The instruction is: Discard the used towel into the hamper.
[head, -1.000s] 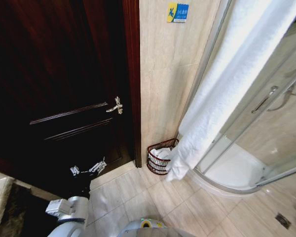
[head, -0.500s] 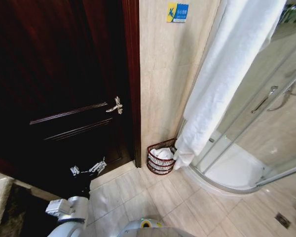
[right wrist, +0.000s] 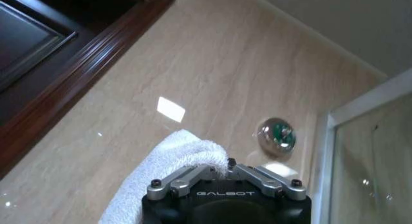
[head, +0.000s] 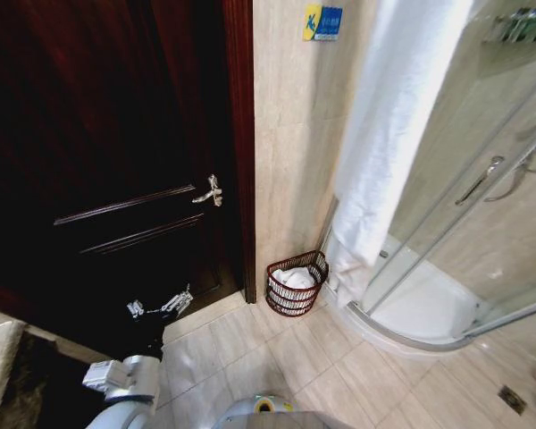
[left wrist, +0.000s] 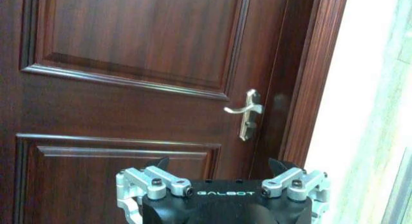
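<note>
A: While the long white towel [head: 389,134] hangs from high at one o'clock in the head view, its lower end trails to the floor just beside the hamper [head: 297,283], which stands at the foot of the tiled wall [head: 295,143] near centre. White cloth already lies inside the hamper.

B: And the left gripper [head: 161,306]?

A: Parked at seven o'clock before the dark door [head: 107,152]. In the left wrist view its fingers stand wide apart, empty, facing the door handle [left wrist: 247,113].

B: The right wrist view?

A: The right gripper [right wrist: 226,168] is clamped on a fold of towel, held high, seemingly so the length can be fed down into the hamper.
</note>
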